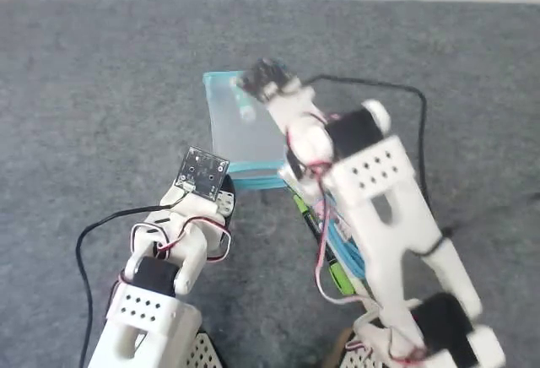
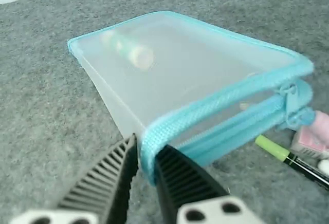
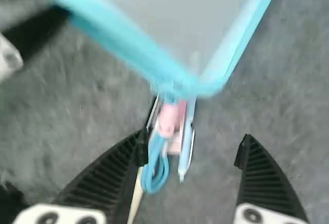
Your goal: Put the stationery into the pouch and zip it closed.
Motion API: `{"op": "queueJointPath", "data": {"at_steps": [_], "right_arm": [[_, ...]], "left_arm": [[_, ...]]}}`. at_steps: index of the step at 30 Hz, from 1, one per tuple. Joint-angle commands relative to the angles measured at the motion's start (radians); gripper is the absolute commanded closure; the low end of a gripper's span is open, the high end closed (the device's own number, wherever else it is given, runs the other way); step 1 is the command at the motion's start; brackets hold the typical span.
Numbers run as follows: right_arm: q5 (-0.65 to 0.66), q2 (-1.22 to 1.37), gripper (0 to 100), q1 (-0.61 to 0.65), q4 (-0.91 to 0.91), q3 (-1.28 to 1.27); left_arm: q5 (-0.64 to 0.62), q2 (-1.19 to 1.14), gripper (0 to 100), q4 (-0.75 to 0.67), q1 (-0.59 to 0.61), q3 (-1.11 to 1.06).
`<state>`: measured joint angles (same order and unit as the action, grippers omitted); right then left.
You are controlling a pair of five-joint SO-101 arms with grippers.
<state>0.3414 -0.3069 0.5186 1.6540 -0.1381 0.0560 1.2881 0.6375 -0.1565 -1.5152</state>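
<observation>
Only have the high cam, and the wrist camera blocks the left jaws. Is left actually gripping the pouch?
Observer: Yes. The left gripper is shut on the pouch, pinching its teal zipper edge at a corner.
Operator: Right one?
Observer: The right gripper is open and holds nothing.
Operator: What's it over?
Observer: A pink eraser lies outside the pouch, just off its zipper corner, in line with the gap between the right jaws.
</observation>
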Motion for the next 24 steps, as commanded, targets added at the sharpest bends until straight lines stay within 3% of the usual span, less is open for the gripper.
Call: {"op": "queueJointPath", "data": {"at_steps": [1,5,10,15,24], "right_arm": [[0.074,-0.145,72.0,-0.073,-0.124,-0.298],[0.155,-0.193,72.1,-0.191,-0.283,-0.549],[0.221,-0.17,72.1,-0.3,-0.392,-0.683],[0.241,-0.117,72.2,-0.312,-0.456,-0.74],[0.239,0.048,81.5,-0.315,-0.619,-0.778]], "left_arm": [[0.009,0.023,99,-0.026,-0.002,0.008],[0.009,0.023,99,-0.023,0.0,0.008],[0.009,0.023,99,-0.023,0.0,0.007],[0.009,0.023,99,-0.025,0.0,0.007],[0.009,0.023,99,-0.023,0.0,0.007]]}}
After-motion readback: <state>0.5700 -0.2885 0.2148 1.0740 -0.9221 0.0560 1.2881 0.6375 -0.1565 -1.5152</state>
